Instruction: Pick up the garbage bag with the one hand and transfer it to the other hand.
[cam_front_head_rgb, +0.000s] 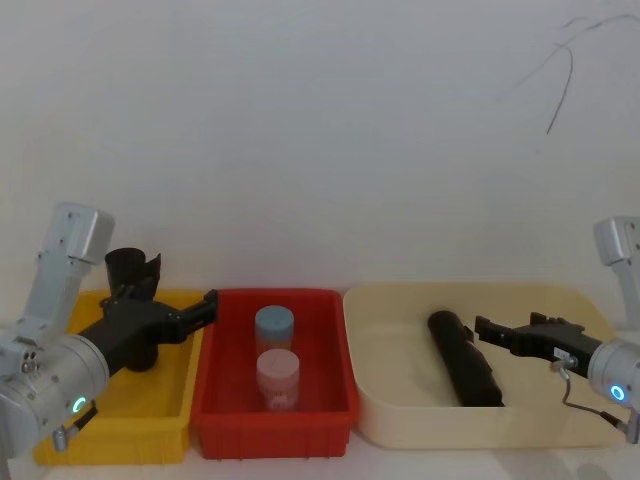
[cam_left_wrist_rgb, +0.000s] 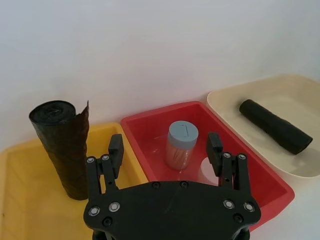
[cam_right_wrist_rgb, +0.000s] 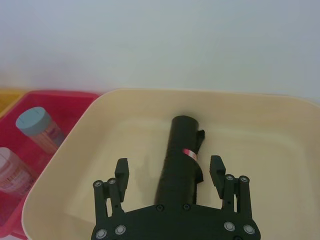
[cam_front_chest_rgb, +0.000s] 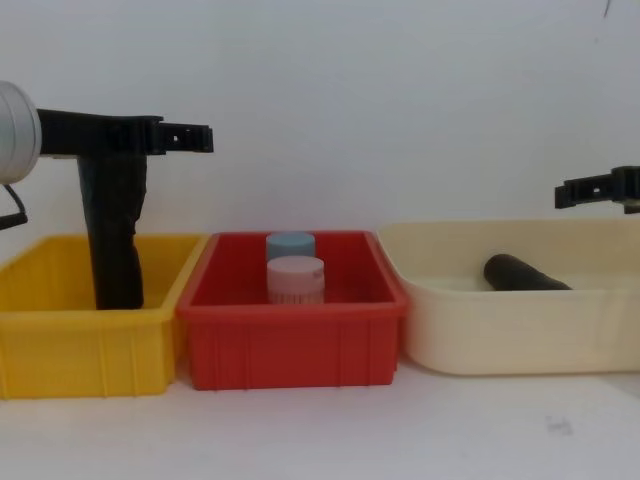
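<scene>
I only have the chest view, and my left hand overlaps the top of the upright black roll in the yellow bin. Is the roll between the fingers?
Observer: No. In the left wrist view the left hand is open, and the upright roll stands off to one side of its fingers, not between them.
Operator: Does the roll lying in the cream bin carry any marking?
Observer: Yes. The right wrist view shows a red band around the lying roll in the cream bin.
Operator: How is my right hand lined up with it?
Observer: The right hand is open and points along that roll, with one finger showing on each side of it.
</scene>
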